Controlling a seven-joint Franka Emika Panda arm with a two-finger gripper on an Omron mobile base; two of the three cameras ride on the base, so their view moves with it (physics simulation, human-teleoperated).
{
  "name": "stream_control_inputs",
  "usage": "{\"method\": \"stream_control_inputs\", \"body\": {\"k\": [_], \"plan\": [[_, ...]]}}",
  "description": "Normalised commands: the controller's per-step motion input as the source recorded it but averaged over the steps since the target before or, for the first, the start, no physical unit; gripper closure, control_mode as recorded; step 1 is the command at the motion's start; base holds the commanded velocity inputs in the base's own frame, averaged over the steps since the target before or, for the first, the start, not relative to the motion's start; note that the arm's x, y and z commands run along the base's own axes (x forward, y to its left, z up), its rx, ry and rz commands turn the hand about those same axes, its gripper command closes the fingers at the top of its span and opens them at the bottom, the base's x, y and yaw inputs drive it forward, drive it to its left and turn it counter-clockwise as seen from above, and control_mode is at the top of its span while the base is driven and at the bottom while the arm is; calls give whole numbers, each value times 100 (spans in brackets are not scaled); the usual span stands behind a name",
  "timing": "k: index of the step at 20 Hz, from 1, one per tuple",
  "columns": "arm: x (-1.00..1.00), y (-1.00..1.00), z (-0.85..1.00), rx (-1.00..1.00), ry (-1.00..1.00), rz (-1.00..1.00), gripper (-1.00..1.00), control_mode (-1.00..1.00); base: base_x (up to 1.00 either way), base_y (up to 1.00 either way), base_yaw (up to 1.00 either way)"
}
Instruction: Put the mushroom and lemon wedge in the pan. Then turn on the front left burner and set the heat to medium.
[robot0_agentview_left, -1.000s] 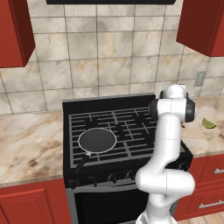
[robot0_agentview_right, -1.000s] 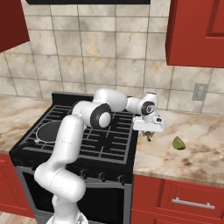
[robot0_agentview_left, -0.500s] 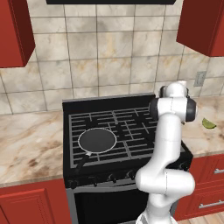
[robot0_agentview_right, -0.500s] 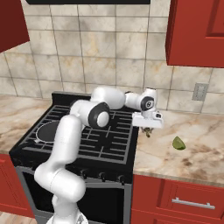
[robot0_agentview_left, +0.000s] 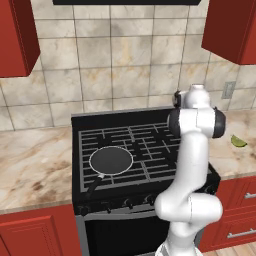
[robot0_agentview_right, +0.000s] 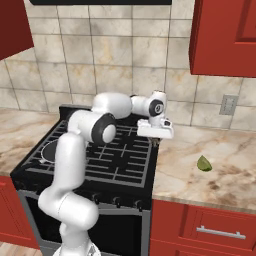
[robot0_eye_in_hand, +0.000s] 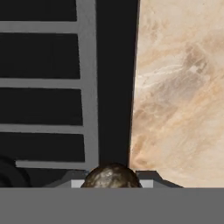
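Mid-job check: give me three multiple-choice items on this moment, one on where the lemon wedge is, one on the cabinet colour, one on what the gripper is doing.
1. Where is the lemon wedge?
A. in the pan
B. on the counter right of the stove
C. on a burner grate

2. What colour are the cabinets?
A. red
B. white
C. grey

3. What is the gripper's state?
A. wide open, empty
B. shut on the lemon wedge
C. shut on the mushroom

Answers:
1 B: the lemon wedge lies on the counter, apart from the stove, and the pan is empty.
2 A: the cabinets are red.
3 C: the gripper is over the stove's right edge, and the mushroom sits between its fingertips in the hand view.
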Motion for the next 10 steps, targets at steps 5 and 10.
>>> {"method": "stream_control_inputs", "body": {"k": [5, 10], "plan": [[-48, 99, 49, 0, 0, 0, 100, -100, 0, 0, 0], [-47, 100, 45, -1, 0, 1, 100, -100, 0, 0, 0]]}}
